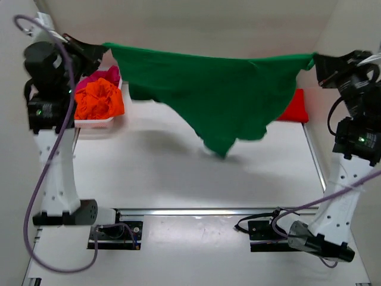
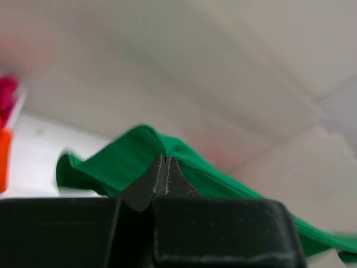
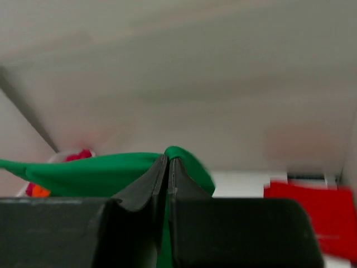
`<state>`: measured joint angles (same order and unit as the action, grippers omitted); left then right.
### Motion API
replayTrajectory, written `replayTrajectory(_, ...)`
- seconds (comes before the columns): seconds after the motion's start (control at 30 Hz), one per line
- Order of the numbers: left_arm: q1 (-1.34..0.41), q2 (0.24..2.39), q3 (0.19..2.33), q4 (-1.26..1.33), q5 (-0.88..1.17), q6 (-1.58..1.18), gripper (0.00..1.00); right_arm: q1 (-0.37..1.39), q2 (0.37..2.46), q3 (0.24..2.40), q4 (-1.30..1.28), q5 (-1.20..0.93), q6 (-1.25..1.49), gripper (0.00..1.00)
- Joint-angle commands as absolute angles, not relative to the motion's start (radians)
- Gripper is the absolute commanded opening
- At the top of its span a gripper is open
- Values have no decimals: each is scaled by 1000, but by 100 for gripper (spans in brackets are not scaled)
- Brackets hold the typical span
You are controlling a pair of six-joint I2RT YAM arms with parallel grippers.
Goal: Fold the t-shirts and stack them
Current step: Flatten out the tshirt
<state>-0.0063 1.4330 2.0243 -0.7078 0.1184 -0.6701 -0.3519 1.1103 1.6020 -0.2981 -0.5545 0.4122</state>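
A green t-shirt (image 1: 220, 95) hangs stretched in the air between my two grippers, sagging to a point just above the table's middle. My left gripper (image 1: 102, 49) is shut on its left corner at the upper left. My right gripper (image 1: 314, 59) is shut on its right corner at the upper right. In the left wrist view the fingers (image 2: 173, 180) pinch green cloth (image 2: 111, 167). In the right wrist view the fingers (image 3: 153, 178) pinch green cloth (image 3: 83, 173) too. A folded red t-shirt (image 1: 294, 108) lies at the back right, partly hidden by the green one.
A white tray (image 1: 95, 123) at the back left holds crumpled orange (image 1: 98, 99) and pink (image 1: 101, 77) t-shirts. White walls close in the table on the left, back and right. Cables and the arm bases sit along the near edge.
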Motion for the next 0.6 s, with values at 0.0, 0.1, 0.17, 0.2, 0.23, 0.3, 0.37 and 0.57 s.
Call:
replayTrajectory(0.0,-43,1347,2106,-835,195,-652,0,-324,1089,1798,-316,-603,457,0)
replayTrajectory(0.1,-45,1251,2019,-786,187,-690,0,-259,1042,1876,-374,-528,404,0)
replayTrajectory(0.17,-55,1210,1991,-755,175,-701,0,-224,1009,1901,-402,-486,382,0)
replayTrajectory(0.2,-63,1201,2000,-764,157,-695,0,-204,990,1904,-403,-451,380,0)
replayTrajectory(0.23,-72,1203,2019,-785,146,-702,0,-181,982,1931,-420,-434,371,0)
replayTrajectory(0.3,-74,1207,2051,-795,138,-703,0,-149,976,1951,-429,-411,354,1)
replayTrajectory(0.37,-78,1203,2057,-799,134,-706,0,-144,982,1960,-446,-400,344,0)
replayTrajectory(0.57,-92,1184,1999,-784,75,-692,0,-149,999,1935,-469,-371,304,0)
